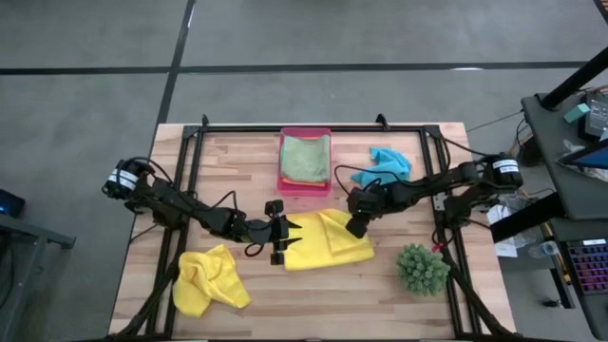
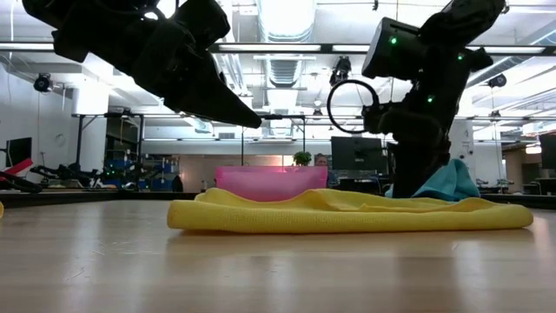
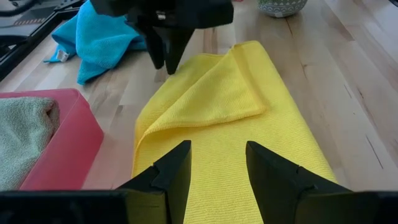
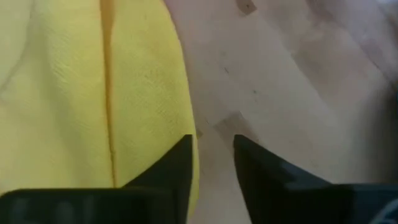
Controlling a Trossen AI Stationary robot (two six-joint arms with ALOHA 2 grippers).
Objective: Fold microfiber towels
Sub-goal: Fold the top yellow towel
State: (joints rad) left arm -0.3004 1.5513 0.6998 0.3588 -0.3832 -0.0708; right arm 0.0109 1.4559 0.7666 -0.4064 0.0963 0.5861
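Observation:
A yellow towel [image 1: 328,245] lies flat on the table's middle, folded over, with one corner flap [image 3: 217,87] lying on top of it. My left gripper [image 1: 285,239] is open and hovers above the towel's left end [image 3: 217,165], clear of it in the low view [image 2: 221,100]. My right gripper [image 1: 356,226] stands low at the towel's far right edge [image 4: 211,152], its fingers a little apart with bare wood between them. A second yellow towel [image 1: 209,280] lies crumpled at the near left. A blue towel [image 1: 385,164] lies at the far right. A light green towel [image 1: 304,157] lies in the pink tray [image 1: 285,180]. The orange towel shows at its edge under the light green one. My right gripper points down at the yellow towel's far edge [image 4: 180,118], with one finger [image 4: 177,165] over the cloth and the other over the wood. Whether it touches the cloth I cannot tell. My left gripper touches nothing.
A spiky green plant [image 1: 423,268] stands at the near right, close to the towel's right end. The pink tray sits at the table's far middle. A black frame [image 1: 190,142] runs round the table's edges.

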